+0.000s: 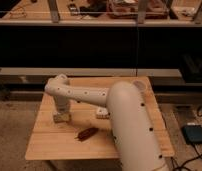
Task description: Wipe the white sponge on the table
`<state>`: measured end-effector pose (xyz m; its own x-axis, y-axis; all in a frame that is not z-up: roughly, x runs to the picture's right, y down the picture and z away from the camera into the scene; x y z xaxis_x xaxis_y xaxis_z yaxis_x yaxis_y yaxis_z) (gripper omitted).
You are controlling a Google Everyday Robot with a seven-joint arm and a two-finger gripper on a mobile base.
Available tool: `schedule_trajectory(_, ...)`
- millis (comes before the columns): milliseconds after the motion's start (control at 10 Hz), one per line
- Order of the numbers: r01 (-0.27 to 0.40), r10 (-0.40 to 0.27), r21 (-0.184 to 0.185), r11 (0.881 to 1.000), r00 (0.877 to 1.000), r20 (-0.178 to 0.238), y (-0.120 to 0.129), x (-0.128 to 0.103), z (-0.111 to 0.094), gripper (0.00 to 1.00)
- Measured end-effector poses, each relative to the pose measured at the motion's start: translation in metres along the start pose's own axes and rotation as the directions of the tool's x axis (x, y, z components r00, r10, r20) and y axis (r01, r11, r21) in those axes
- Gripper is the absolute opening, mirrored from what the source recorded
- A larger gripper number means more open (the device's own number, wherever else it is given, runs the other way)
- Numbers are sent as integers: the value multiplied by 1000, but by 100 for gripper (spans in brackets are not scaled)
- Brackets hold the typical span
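The white sponge (62,118) is a small off-white block on the left part of the light wooden table (49,145). My gripper (61,113) points straight down from the arm's elbow and is shut on the sponge, holding it against the tabletop. The big white arm reaches in from the lower right and hides the table's right middle.
A flat whitish packet with dark marks (102,113) lies mid-table beside the arm. A dark brown oblong item (87,133) lies near the front. A white cup (139,85) stands at the far right corner. A dark shelf unit stands behind the table.
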<state>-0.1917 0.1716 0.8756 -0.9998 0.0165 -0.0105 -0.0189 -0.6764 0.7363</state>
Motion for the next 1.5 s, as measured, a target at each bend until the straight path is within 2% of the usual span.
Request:
schedule_trajectory(300, -63, 63, 11, 998, 998, 20, -18, -28, -3, 0)
schedule_trajectory(400, -110, 110, 18, 994, 994, 29, -25, -46, -5, 0)
schedule_trajectory(700, -191, 190, 19, 981, 981, 44, -27, -78, -8, 0)
schedule_trajectory(800, -232, 231, 15, 973, 971, 56, -24, -94, -7, 0)
schedule_trajectory(1000, -283, 282, 3, 959, 957, 69, -15, -111, -5, 0)
schedule_trajectory(1200, -338, 339, -11, 941, 939, 56, 1, -127, -2, 0)
schedule_trajectory(1400, -367, 369, -47, 929, 929, 38, 29, -134, -6, 0)
schedule_trajectory(1500, -365, 367, -60, 929, 930, 35, 39, -134, -7, 0)
